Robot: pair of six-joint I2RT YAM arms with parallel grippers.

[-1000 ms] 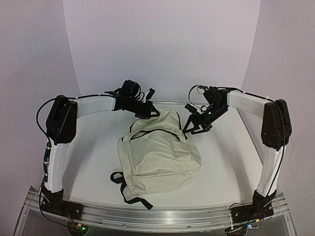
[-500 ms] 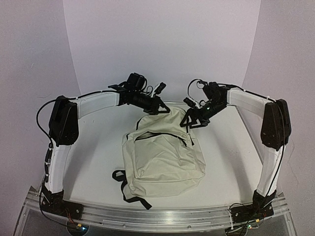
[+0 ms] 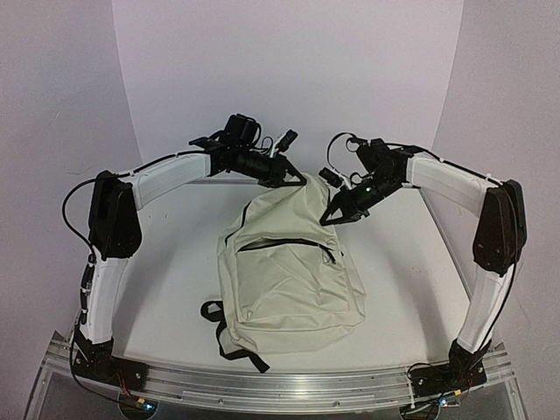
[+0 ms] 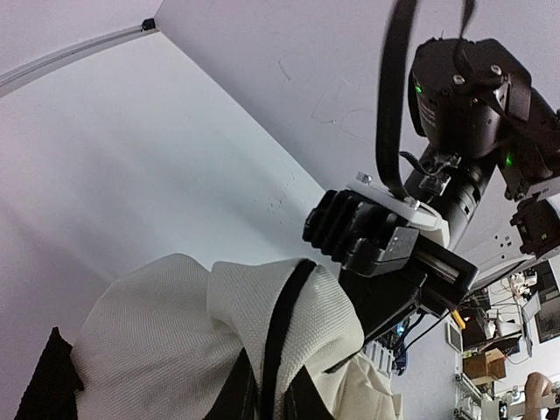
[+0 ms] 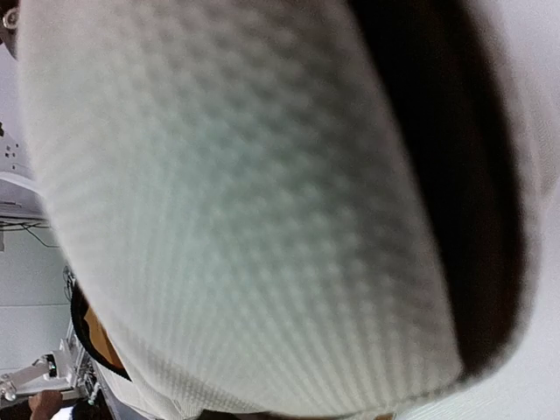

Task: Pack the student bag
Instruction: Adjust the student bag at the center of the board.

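Observation:
The student bag [image 3: 289, 280], a big cream backpack with black zippers, lies in the middle of the table with its top edge lifted. My left gripper [image 3: 296, 179] is shut on the top left corner. In the left wrist view the cream fabric [image 4: 157, 341] and its black zipper strip run down between that gripper's fingers [image 4: 271, 395]. My right gripper [image 3: 337, 213] is shut on the top right edge of the bag. Blurred cream fabric [image 5: 245, 219] fills the right wrist view and hides its fingers. The right arm's black gripper body [image 4: 376, 236] shows just behind the raised fabric.
Black straps [image 3: 214, 315] trail from the bag's near left corner. A zipper [image 3: 289, 243] crosses the front pocket. The white backdrop curves up close behind both grippers. A metal rail [image 3: 289, 385] runs along the near table edge between the arm bases.
The right gripper was open beside the bag's top right corner and has shut on it. Both grippers have risen and drawn the bag's top up and toward the back.

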